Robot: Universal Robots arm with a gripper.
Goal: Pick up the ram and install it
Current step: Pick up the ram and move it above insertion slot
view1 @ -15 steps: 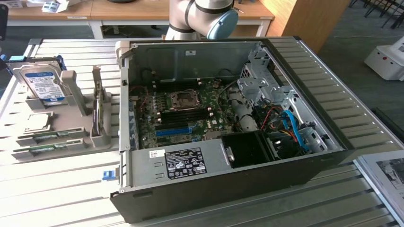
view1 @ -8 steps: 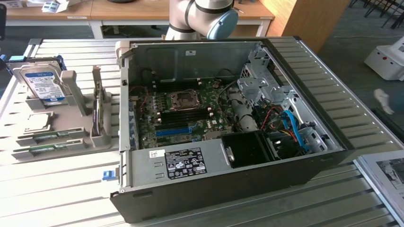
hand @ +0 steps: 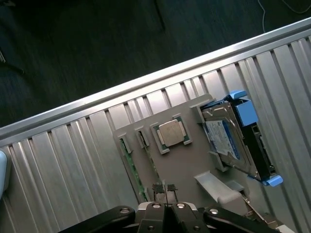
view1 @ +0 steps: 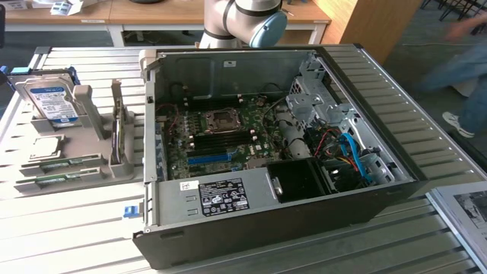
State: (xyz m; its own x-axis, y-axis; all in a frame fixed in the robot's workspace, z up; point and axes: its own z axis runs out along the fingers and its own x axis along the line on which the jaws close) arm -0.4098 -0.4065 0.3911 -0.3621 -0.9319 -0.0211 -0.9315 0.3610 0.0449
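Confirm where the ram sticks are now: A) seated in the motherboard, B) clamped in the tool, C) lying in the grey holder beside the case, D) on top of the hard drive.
C: both ram sticks lie in slots of the grey holder, at the exterior view's left of the case; the shut tool holds nothing.

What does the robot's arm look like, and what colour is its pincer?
The arm is fat, shiny silver-grey tubes with a round light-blue cap on one joint. The pincer is black, made of jointed bars with small silver bolts and two thin tips.
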